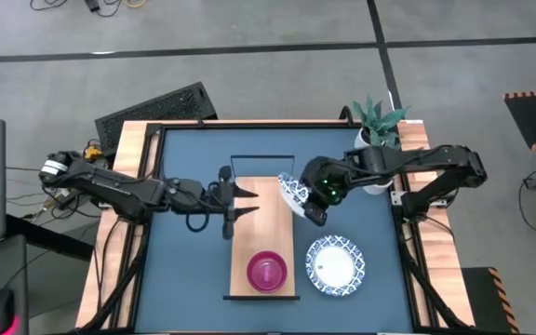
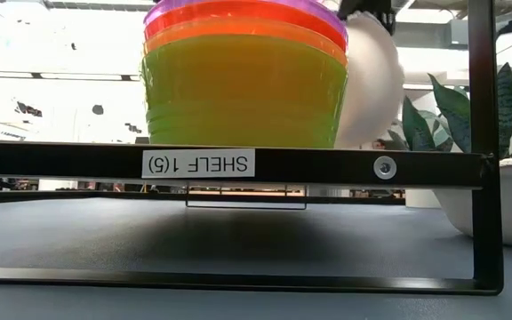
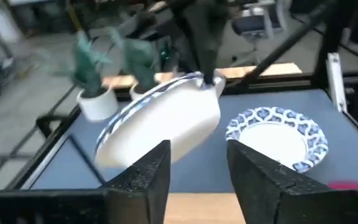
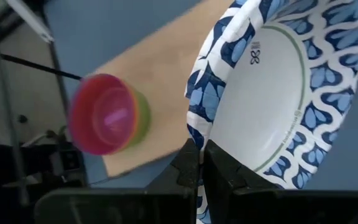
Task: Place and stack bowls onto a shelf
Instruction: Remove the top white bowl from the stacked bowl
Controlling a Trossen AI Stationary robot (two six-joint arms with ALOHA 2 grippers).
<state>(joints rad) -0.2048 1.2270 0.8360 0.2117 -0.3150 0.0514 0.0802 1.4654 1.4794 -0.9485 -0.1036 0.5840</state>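
Observation:
A stack of translucent bowls, purple on top, stands on the near end of the light-wood shelf; in the low view the stack shows green, orange-red and purple layers. One white dish with a blue rim lies flat on the blue tabletop right of the shelf. A second white dish is in the air, tilted, over the shelf's right edge, held by my right gripper, which is shut on it. My left gripper hovers open over the shelf's left edge, pointing toward the held dish. My right gripper pinches the dish's blue patterned rim between its two fingers, one on the inner face and one on the outer. The dish is lifted clear, tilted steeply on edge, and hangs below the gripper beside the bowl stack.
A potted plant stands at the table's far right corner. The shelf's black frame rises at its ends. A black box-like object stands on the floor beyond the table's far left edge. Bare shelf board shows between the stack and the far end.

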